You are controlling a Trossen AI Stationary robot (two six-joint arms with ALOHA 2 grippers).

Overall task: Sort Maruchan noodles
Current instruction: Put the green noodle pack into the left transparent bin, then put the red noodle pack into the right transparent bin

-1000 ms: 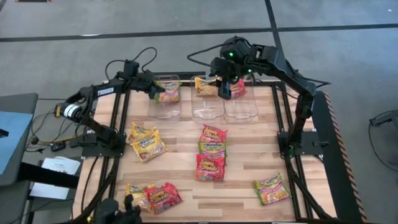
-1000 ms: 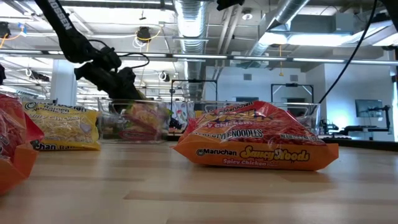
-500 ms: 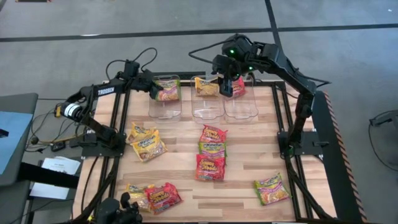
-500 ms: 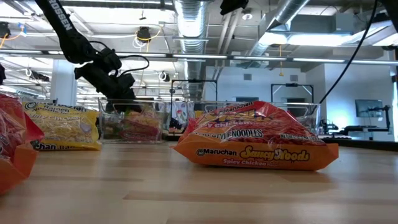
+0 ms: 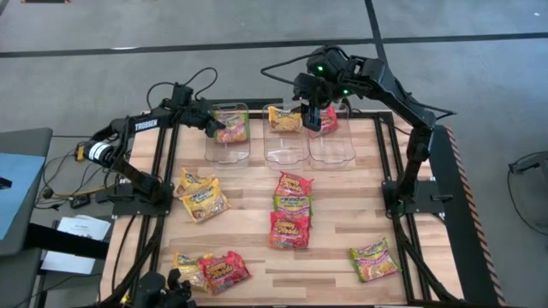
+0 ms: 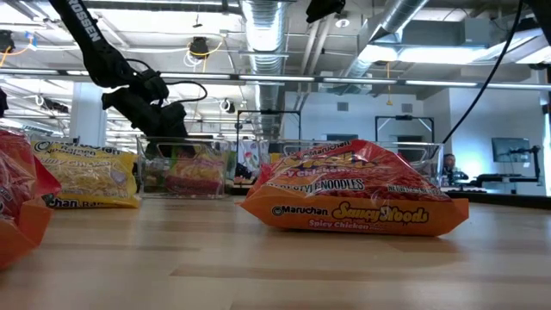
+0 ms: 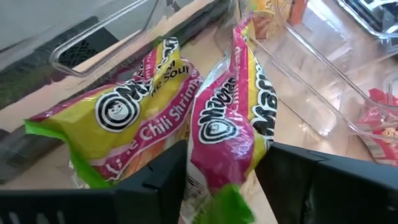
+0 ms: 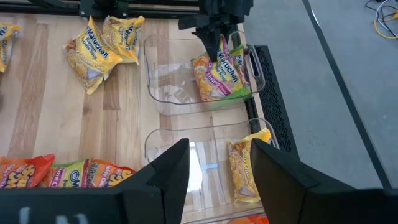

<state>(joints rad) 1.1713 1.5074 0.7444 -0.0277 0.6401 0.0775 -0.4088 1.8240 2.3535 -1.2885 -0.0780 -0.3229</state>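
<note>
The left gripper stands over the left clear bin, fingers parted around a lime chili shrimp packet. I think the packet may cling and lift out again. The right gripper, empty and open, hangs above the other bins.

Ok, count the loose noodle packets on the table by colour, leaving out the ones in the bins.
Yellow packets: 3
Red or orange packets: 3
Green-edged packets: 2
Total: 8
</note>
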